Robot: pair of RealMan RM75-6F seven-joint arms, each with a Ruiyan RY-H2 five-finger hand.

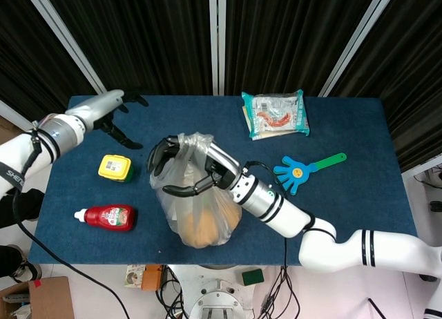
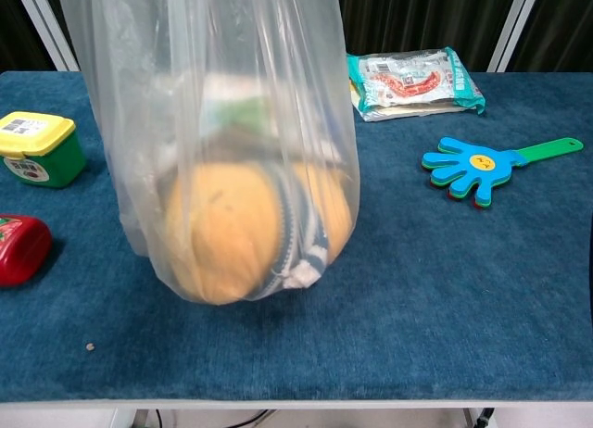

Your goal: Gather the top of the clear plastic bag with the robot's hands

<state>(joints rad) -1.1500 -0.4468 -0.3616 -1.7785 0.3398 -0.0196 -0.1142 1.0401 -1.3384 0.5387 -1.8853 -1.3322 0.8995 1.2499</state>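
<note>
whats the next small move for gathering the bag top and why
Probably bring the left hand back to the bag's top. The right hand alone grips the clear plastic bag by its top, while the left hand hangs open near the table's far left corner, well clear of it.

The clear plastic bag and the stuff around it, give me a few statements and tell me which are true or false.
1. The right hand grips the top of the clear plastic bag. True.
2. The left hand also holds the bag. False: it is apart from the bag, fingers spread, holding nothing.
3. The bag is empty. False: an orange rounded item sits inside.
4. The blue hand-shaped clapper lies on the table. True.
</note>
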